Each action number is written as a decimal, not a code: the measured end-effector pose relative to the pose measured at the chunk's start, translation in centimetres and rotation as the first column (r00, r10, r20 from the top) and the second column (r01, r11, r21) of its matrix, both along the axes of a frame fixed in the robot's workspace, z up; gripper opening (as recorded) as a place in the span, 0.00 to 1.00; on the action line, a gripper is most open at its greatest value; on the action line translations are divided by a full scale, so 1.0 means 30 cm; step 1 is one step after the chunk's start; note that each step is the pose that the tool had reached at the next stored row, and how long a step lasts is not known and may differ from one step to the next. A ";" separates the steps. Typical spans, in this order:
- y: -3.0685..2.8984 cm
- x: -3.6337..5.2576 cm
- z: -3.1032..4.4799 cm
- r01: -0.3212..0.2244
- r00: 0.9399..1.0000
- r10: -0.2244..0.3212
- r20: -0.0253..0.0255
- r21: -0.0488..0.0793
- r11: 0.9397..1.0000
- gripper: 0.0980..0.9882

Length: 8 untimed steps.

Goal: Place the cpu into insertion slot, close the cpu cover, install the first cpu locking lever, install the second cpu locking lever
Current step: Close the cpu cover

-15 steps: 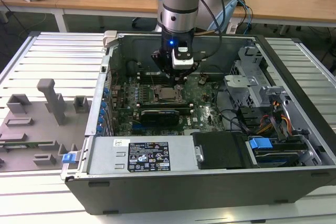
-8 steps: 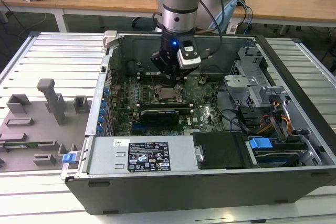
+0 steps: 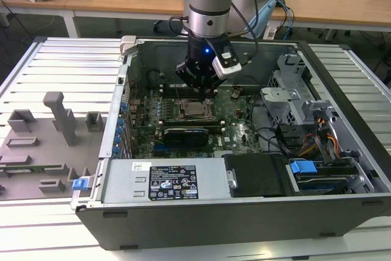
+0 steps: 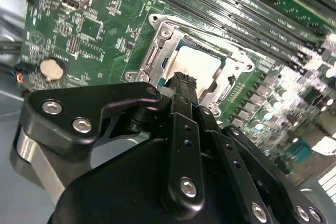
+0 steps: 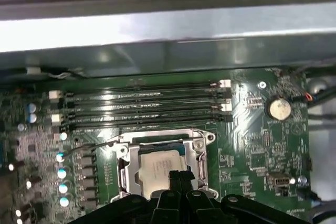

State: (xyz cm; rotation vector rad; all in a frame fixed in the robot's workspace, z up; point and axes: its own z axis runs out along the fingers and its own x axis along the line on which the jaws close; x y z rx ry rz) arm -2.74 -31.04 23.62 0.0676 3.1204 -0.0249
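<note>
The black two-fingered tool (image 3: pixel 204 91) hangs just above the square dark, silver-framed insertion slot (image 3: pixel 197 110) on the green motherboard (image 5: pixel 252 145), its tips pressed together with nothing visible between them. The small flat silver-grey cpu (image 5: pixel 157 167) sits in that slot, and the thin silvery metal cpu cover (image 5: pixel 199 153) appears to lie flat around it. An off-centre descent could scrape the chip's top or slip onto the long black memory slots (image 5: pixel 147 109) on the far side.
</note>
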 end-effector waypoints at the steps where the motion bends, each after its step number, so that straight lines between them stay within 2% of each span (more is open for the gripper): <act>1: 0.000 0.000 0.000 -0.014 1.000 0.014 0.000 0.000 1.000 0.01; 5: 0.000 -0.001 -0.001 -0.023 1.000 0.023 0.001 0.001 1.000 0.01; 8: -0.003 -0.007 -0.004 -0.023 1.000 0.023 0.004 0.003 1.000 0.01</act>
